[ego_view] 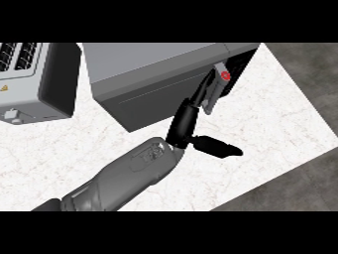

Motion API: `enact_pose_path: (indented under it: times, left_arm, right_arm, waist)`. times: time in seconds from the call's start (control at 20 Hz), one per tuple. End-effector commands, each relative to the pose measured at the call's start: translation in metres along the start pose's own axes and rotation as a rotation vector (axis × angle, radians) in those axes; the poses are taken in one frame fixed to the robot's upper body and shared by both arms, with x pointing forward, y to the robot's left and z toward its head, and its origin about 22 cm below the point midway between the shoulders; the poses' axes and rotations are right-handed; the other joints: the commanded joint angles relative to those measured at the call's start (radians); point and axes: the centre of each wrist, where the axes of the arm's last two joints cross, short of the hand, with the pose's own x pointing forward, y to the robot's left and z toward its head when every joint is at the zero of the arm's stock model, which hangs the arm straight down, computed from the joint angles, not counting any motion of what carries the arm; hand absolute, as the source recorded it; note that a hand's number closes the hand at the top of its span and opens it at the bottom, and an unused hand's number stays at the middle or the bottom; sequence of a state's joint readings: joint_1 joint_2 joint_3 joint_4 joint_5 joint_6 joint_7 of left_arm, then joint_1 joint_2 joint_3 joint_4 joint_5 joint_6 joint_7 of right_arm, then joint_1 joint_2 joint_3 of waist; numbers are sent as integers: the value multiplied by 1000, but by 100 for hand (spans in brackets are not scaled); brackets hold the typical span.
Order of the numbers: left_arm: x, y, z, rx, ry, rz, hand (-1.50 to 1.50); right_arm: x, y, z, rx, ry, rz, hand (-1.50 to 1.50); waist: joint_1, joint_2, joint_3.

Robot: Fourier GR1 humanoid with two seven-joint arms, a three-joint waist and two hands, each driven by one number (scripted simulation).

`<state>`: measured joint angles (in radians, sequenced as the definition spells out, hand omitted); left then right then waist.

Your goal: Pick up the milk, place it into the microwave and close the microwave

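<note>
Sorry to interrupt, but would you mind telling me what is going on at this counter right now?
One robot hand is stretched out towards the microwave on the white marble counter, its fingers straight and its thumb spread to the side. The fingertips are at the handle of the microwave's door, on the right side of its front. The door looks shut. A toaster sits to the left. Which arm this is cannot be told, and no other hand shows.
</note>
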<state>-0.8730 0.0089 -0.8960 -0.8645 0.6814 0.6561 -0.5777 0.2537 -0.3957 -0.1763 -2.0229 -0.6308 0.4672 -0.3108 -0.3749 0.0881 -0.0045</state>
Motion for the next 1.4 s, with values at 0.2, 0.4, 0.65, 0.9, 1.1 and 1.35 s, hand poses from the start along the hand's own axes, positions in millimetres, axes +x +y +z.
enact_pose_path:
  times: [0.2, 0.4, 0.65, 0.9, 1.1, 1.35]
  left_arm:
    - [7, 0, -19, 19, -19, -3, -150]
    - [5, 1, -20, 42, -8, -4, -150]
    - [3, 1, -19, 40, -4, 2, -150]
    - [5, 0, -22, 51, -17, 11, -150]
    - [3, 1, -22, 51, -21, 4, -150]
    - [2, -1, -20, 45, -27, 9, -150]
  right_arm:
    - [6, -7, -10, 20, 1, -6, -150]
    - [8, -7, -11, 25, 5, -15, -150]
    - [10, -12, -13, 25, 10, -17, -150]
    - [13, -15, -16, 34, 5, -21, -150]
    - [17, -17, -20, 56, 18, -20, -150]
    - [16, -14, -23, 76, 17, -43, -150]
  waist:
    - [-12, 9, 2]
    - [-26, 7, 2]
    - [-22, 5, 3]
    - [-31, 2, 3]
    - [-26, 6, 2]
    - [-30, 5, 1]
